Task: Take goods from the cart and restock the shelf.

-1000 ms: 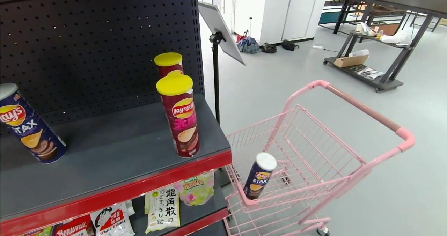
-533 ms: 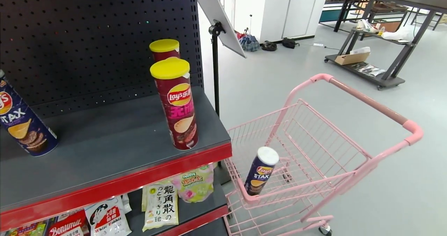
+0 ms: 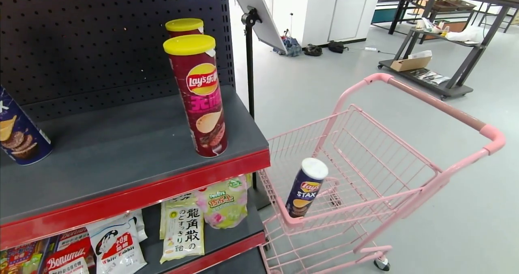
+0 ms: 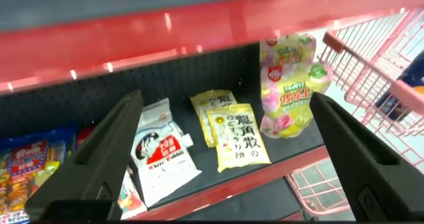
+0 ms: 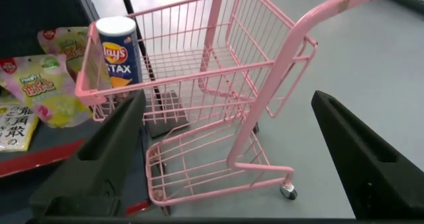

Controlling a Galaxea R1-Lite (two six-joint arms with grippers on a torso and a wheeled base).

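Dark blue chip can, white lid, standing on end inside the pink cart, in the basket corner nearest the shelf and close against the wire wall. Cart just beside the shelf's right end, handle bar on the side away from it.

On the grey top board with the red front edge:
- A tall maroon chip can with a yellow lid, upright near the front right corner.
- A second maroon can directly behind it, next to the black pegboard.
- Another blue can, well apart at the left end and only partly in view.

On the lower board:
- A green-and-pink sweets bag, propped up at the right end.
- A yellow-and-white packet, propped up just beside it.
- A white candy bag farther left.
- A red pack near the left edge.

Left jaws wide apart, gripping nothing, level with the lower board and facing its packets. Right jaws also wide apart and empty, held off from the cart, with the basket and the dark blue chip can ahead of them, untouched.

Farther back, a tilted white sign board on a black stand by the shelf's far right corner. Beyond it, a black wheeled rack on the grey floor.
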